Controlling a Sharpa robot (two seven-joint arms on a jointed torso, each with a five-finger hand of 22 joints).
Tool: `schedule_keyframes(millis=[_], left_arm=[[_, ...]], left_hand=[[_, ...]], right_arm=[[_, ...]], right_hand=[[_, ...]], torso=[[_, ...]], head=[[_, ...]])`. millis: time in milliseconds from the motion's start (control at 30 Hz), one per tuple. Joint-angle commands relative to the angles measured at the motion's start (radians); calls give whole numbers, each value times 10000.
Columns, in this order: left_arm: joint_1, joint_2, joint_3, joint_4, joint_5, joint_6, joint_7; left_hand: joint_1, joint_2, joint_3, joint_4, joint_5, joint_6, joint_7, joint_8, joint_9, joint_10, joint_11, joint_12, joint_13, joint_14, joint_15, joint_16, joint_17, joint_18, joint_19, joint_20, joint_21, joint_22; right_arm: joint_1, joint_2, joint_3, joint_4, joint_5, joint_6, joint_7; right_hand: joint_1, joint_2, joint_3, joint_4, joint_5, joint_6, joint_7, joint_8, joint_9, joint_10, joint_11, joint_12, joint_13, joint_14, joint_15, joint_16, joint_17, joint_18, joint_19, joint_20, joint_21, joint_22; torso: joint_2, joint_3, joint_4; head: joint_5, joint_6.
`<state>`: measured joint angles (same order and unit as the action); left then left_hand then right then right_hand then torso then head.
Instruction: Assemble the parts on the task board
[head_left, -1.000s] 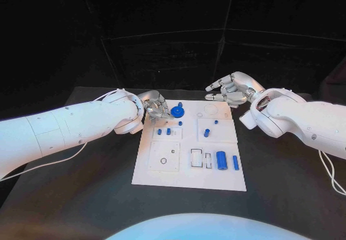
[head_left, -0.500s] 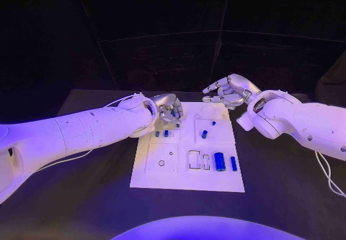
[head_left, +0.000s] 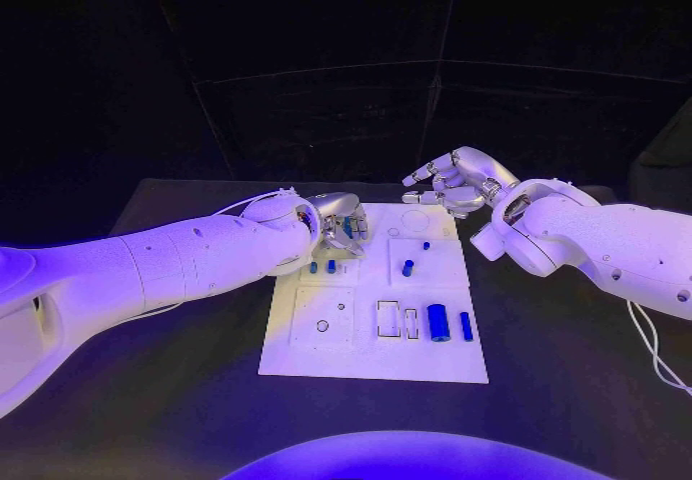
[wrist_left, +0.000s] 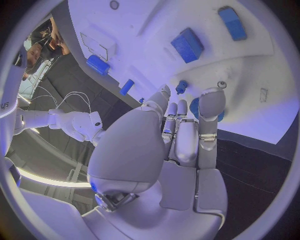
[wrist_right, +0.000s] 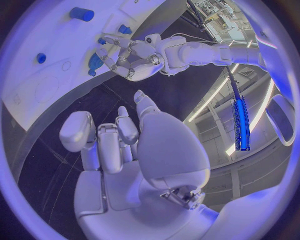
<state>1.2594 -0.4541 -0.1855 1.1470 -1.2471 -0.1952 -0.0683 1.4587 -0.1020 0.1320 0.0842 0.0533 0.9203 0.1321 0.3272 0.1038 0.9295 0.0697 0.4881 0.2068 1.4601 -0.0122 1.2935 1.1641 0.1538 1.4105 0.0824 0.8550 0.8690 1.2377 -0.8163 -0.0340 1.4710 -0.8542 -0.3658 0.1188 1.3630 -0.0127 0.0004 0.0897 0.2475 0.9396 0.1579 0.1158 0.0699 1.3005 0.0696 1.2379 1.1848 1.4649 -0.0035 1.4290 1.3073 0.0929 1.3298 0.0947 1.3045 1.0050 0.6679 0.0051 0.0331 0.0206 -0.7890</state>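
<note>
Blue, hard plastic by the look of it: the disc (wrist_left: 195, 107) sits on the board (head_left: 368, 355) right under my left hand's (head_left: 336, 222) fingertips (wrist_left: 211, 100). I can't tell whether they grip it. I judge it light, stiff and slick; take it by the rim. My right hand (head_left: 453, 181) hovers beyond the board's far edge, fingers loosely apart, holding nothing.

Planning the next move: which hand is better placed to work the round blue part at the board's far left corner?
Left. The left hand has its fingers at the round blue part; the right hand hovers off the board's far edge.
</note>
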Motion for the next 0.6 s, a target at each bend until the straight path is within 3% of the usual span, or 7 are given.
schedule_keyframes(millis=[33,300,600], left_arm=[[1,44,3,-45,-304,475,-360],[-14,113,2,-130,-402,864,-631],[-35,152,3,-216,-475,995,-846]], left_hand=[[-92,24,8,-82,-49,117,-2,-105,-45,51,32,-80,-87,173,-6,80,-13,-165,84,-2,118,106],[79,228,193,-221,-46,296,-22,-195,-117,100,32,-214,-267,208,-9,103,-72,-199,119,-4,381,369],[31,220,303,-312,-43,386,56,-358,-223,26,111,-455,-507,198,43,65,-219,-216,82,23,496,506]], right_arm=[[18,14,5,9,23,33,61],[18,34,5,-2,23,33,62],[18,47,5,-10,23,44,74]], right_hand=[[-96,-5,-61,19,8,-102,1,44,-9,-47,-4,18,7,543,-64,-49,354,126,-40,3,-53,-1],[-88,5,-57,18,20,-103,0,45,-8,-48,-5,18,4,545,-65,-48,357,126,-39,3,-54,-3],[-78,16,-53,17,38,-103,-1,47,-8,-43,-5,25,10,545,-66,-50,355,126,-37,2,-54,-1]], torso=[[0,-5,9],[-2,4,5],[-6,-6,12]], head=[[-17,-12],[-9,-17],[-8,-30]])
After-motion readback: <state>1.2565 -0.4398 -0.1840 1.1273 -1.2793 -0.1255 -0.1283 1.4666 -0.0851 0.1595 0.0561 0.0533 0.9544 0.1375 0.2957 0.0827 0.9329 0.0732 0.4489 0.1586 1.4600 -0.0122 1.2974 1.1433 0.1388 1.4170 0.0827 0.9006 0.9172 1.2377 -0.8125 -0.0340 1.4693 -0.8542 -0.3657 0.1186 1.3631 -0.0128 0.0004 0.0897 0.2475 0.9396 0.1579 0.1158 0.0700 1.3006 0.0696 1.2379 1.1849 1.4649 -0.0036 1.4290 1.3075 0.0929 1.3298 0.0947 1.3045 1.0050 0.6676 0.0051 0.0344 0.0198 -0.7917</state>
